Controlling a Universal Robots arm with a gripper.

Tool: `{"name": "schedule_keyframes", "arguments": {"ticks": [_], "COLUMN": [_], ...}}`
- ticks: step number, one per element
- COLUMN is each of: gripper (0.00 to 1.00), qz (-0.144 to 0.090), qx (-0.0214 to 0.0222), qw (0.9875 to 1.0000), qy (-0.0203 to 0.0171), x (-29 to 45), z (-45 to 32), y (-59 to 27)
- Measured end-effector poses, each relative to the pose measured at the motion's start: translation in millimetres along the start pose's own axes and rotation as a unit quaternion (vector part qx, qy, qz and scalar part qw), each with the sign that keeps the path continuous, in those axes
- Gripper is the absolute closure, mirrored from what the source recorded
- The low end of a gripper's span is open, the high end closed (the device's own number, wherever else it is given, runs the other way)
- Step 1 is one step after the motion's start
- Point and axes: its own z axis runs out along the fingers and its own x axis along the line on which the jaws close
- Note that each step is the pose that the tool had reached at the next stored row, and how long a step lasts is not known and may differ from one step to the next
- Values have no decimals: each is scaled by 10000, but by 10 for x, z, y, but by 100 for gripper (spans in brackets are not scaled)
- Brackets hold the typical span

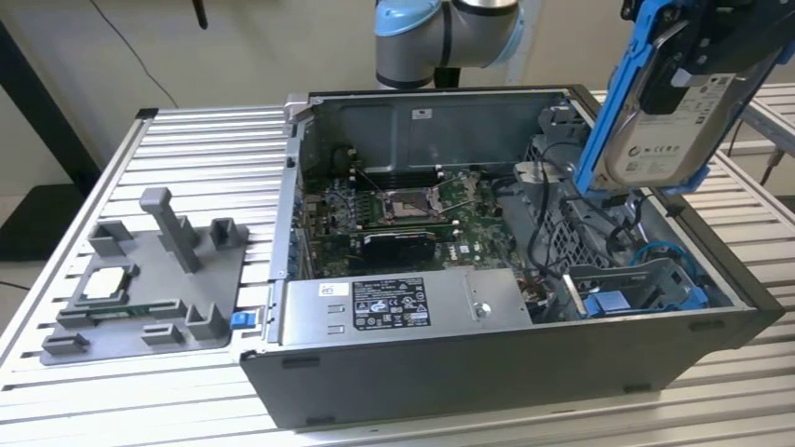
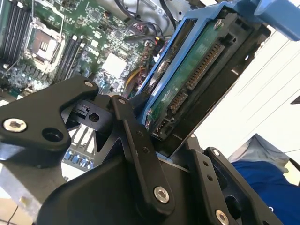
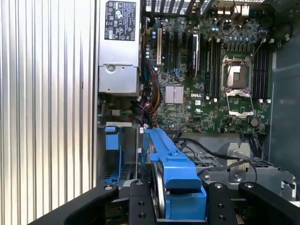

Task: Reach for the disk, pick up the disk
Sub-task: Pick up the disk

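Open computer case (image 1: 497, 372) lying on a ribbed metal tabletop (image 1: 149, 391), seen from the exterior view. The disk (image 1: 665, 121), a silver-grey drive with a white label inside a bright blue bracket, hangs in the air at about 2 o'clock from the centre of the case, clear of the parts below it and tilted nearly on edge. The gripper (image 1: 708, 42) holds it from above: the jaws are closed on the disk's upper end, one black finger lying across the label side. In the second wrist view the disk (image 2: 197, 79) sits between the black jaws, its green circuit-board side and connector edge facing the camera, the blue bracket running along the far edge. In the first wrist view the blue bracket of the disk (image 3: 176, 176) stands upright between the two black finger bases. Below lie the green circuit board (image 1: 410, 219) and the boxy power supply (image 1: 397, 303). A grey fixture tray (image 1: 149, 289) rests on the tabletop at 9 o'clock from the case.
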Motion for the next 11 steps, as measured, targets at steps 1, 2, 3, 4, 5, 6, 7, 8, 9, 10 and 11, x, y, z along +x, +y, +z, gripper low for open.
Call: {"name": "schedule_keyframes", "arguments": {"ticks": [1,2,3,4,5,6,7,8,9,10,11], "gripper": [100,100,100,100,100,100,100,100,100,100,100], "qz": [0,0,0,0,0,0,0,0,0,0,0], "qx": [0,0,0,0,0,0,0,0,0,0,0], "qw": [10000,10000,10000,10000,10000,10000,10000,10000,10000,10000,10000], "qy": [0,0,0,0,0,0,0,0,0,0,0], "x": [11,22,33,43,53,62,71,81,90,100,107], "z": [2,4,6,7,9,11,13,15,17,19,22], "y": [-1,-1,-2,-2,-3,-4,-5,-7,-8,-9,-10]}}
